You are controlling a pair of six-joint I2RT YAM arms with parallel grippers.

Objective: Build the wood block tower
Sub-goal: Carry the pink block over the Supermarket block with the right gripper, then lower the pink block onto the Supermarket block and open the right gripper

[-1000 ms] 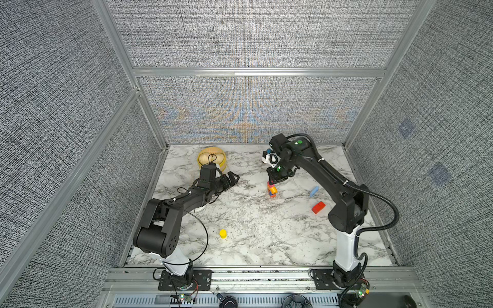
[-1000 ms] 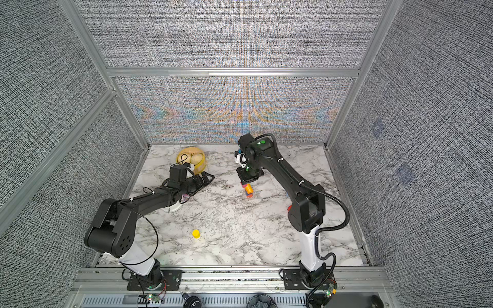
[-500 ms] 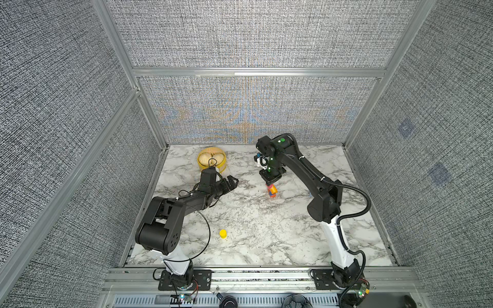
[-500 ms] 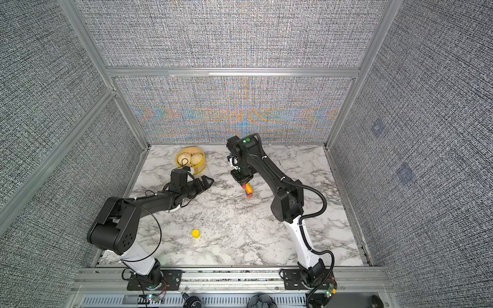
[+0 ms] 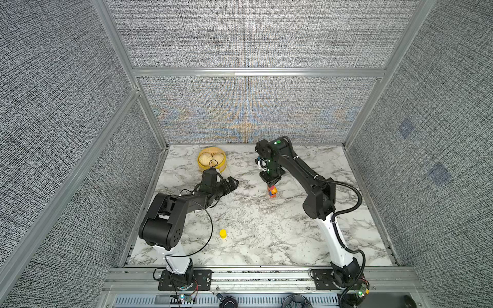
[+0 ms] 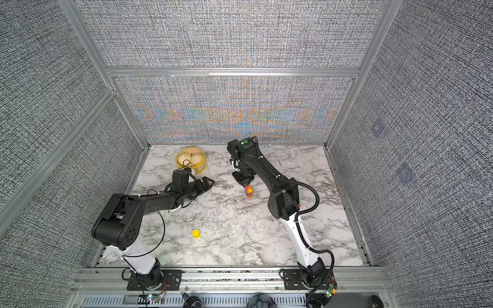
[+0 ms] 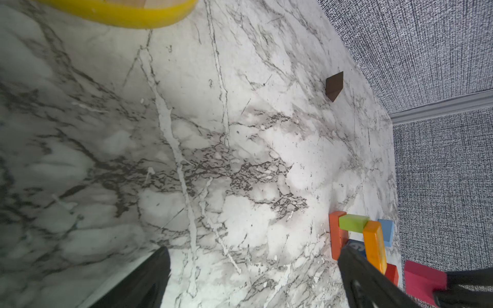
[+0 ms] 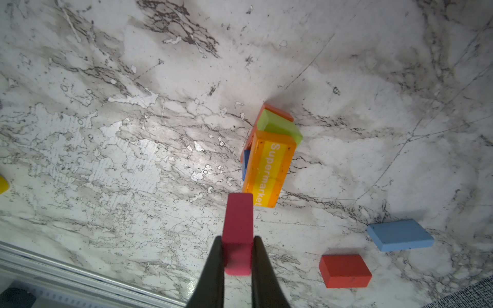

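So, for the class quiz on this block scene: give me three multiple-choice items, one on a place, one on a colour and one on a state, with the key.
1. Where is the yellow cylinder?
A. on the tower
B. alone on the table, apart from the tower
C. in the left gripper

2. What colour is the block in the right gripper?
A. blue
B. pink
C. lime

3. How is the left gripper?
A. open, empty
B. shut on a block
C. shut, empty

Key:
1 B: it stands by itself on bare marble.
2 B: the pink block sits clamped between the fingers.
3 A: its fingers stand wide apart with nothing between them.
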